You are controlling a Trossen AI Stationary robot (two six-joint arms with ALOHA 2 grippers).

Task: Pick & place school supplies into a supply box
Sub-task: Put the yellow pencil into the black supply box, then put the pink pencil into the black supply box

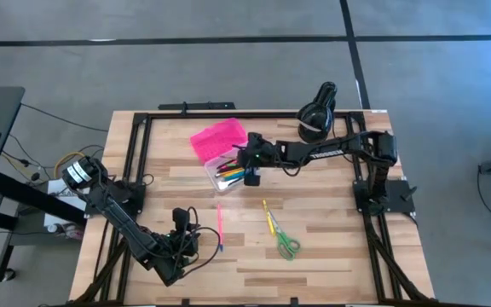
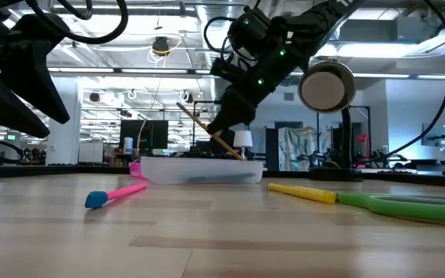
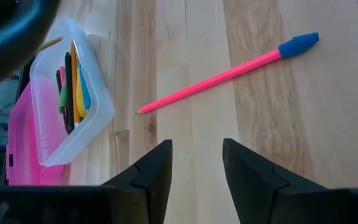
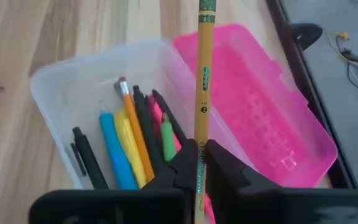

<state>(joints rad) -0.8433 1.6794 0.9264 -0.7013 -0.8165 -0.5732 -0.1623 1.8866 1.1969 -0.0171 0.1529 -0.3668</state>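
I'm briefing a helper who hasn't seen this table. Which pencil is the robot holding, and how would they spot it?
Find the clear box with the pink lid. Directly above it hangs the right gripper. Its jaws pinch a yellow pencil, the only one held up in the air, not lying down.

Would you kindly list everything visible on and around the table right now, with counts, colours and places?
Box: one, clear base with open pink lid, far middle of the table.
Pens in the box: several, blue, yellow, orange, black, green, pink, lying along the base.
Yellow pencil: one, held over the box.
Pink pencil: one, blue cap, on the table nearer the left arm.
Scissors: one, green handles, right of centre.
Yellow pen: one, lying by the scissors.
Lamp-like object: one, black, far right edge.
Cables: black, left of the table.
Left gripper: open, above bare wood near the pink pencil.
Right gripper: shut on the yellow pencil, over the box.
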